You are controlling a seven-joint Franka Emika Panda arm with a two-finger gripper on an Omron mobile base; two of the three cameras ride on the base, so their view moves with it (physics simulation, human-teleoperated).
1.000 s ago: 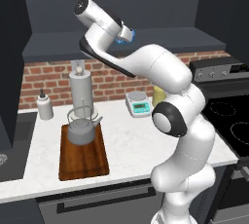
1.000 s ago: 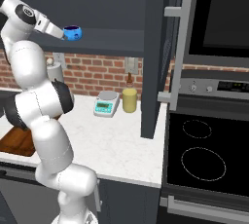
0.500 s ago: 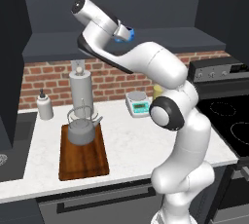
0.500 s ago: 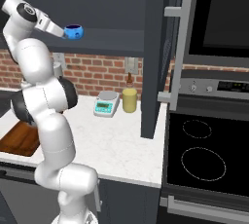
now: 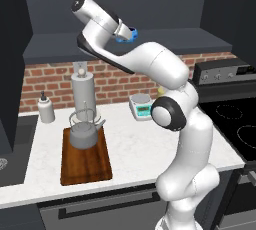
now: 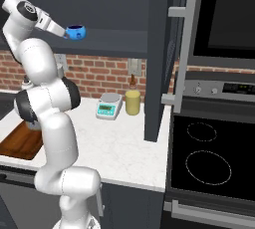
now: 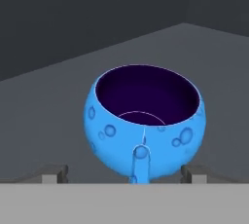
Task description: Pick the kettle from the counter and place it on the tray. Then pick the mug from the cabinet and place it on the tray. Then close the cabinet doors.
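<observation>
I see the mug (image 7: 146, 125) upright on the cabinet (image 5: 165, 39) shelf, handle toward me, sitting between the pincer (image 7: 124, 173) tips, which stand spread on either side without touching it. Bare shelf lies left, right and beyond. Far below, the kettle (image 5: 85, 133) sits on the tray (image 5: 86, 161) on the table (image 5: 135, 149).

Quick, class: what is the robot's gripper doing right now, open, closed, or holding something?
Gripper: open, one fingertip either side of the blue mug on the cabinet shelf, not yet clamped on it.
</observation>
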